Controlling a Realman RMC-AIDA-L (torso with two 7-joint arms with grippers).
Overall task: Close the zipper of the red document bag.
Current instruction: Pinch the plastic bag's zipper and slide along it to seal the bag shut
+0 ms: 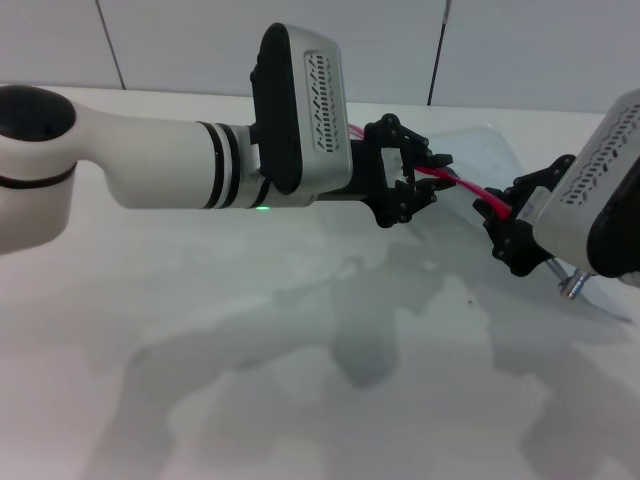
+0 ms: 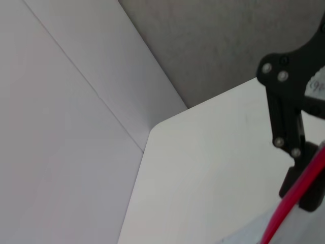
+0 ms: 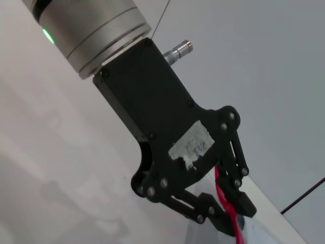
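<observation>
The red document bag (image 1: 487, 152) is a translucent pouch lying at the table's far right. Its zipper (image 1: 468, 185), a thin red strip, is lifted off the table and runs between both grippers. My left gripper (image 1: 428, 172) reaches in from the left and is closing on the zipper. In the right wrist view the left gripper (image 3: 231, 217) is closing around the zipper (image 3: 221, 185) at the bag's edge. My right gripper (image 1: 503, 213) is shut on the red edge a short way to the right. A black finger (image 2: 288, 122) stands beside the zipper (image 2: 299, 190) in the left wrist view.
The white table (image 1: 250, 330) spreads in front of both arms, with their shadows on it. A tiled wall (image 1: 180, 40) rises behind the table's far edge. The long left arm (image 1: 150, 165) crosses the middle of the head view.
</observation>
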